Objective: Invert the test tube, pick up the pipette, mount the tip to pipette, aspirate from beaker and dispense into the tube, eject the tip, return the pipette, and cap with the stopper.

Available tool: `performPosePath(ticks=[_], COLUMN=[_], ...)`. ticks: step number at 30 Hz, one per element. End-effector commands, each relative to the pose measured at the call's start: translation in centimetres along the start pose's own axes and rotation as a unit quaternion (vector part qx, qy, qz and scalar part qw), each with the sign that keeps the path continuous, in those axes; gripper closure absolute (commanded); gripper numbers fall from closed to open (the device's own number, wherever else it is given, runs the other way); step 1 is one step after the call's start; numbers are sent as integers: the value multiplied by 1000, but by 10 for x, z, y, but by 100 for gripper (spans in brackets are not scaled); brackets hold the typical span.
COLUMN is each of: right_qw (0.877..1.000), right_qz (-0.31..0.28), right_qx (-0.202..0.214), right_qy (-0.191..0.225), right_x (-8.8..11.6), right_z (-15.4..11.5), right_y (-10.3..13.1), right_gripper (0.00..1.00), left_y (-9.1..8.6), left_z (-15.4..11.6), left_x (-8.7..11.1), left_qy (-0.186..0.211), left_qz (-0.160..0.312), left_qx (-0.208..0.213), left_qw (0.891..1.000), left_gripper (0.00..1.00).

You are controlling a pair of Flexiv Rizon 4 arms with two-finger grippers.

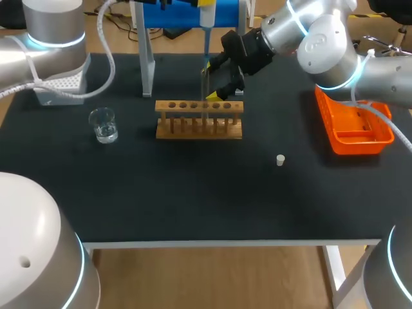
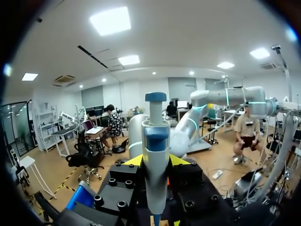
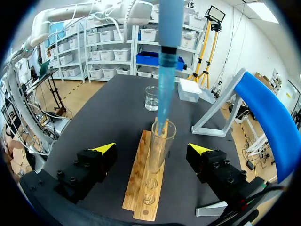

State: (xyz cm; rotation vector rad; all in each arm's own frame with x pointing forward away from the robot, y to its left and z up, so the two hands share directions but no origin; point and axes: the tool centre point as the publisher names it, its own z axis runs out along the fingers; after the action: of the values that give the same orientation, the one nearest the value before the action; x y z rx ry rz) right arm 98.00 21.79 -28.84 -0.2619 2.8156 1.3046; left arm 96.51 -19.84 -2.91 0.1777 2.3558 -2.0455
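Open front, crowded middle back

Open tabletop (image 1: 193,206) runs along the front edge, broken only by a stopper (image 1: 280,160) right of centre. Toward the back, the rack (image 1: 199,122), its tube (image 3: 161,141), the pipette (image 3: 169,37) above it and the right end effector (image 3: 153,148) straddling the tube block the middle. A beaker (image 1: 103,124) stands to the left and an orange tray (image 1: 354,129) by the right edge.

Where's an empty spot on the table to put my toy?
The wide front strip of the table, nearer than the wooden rack and the stopper, is bare. So is the gap between beaker and rack. It's crowded right over the rack, around the right fingers and pipette.
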Motion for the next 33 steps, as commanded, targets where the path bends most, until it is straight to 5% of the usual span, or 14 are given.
performPosePath(ticks=[1,33], right_qw=[1000,1000], right_qz=[0,0], right_qx=[0,0], right_qy=[1,1], right_x=[0,0], right_z=[-1,-1], right_y=[0,0], right_gripper=[0,0], left_y=[5,25], left_z=[-1,-6], left_x=[-5,-15], left_qy=[4,3], left_qz=[2,-21], left_qx=[4,18], left_qw=[1000,1000], left_gripper=[100,100])
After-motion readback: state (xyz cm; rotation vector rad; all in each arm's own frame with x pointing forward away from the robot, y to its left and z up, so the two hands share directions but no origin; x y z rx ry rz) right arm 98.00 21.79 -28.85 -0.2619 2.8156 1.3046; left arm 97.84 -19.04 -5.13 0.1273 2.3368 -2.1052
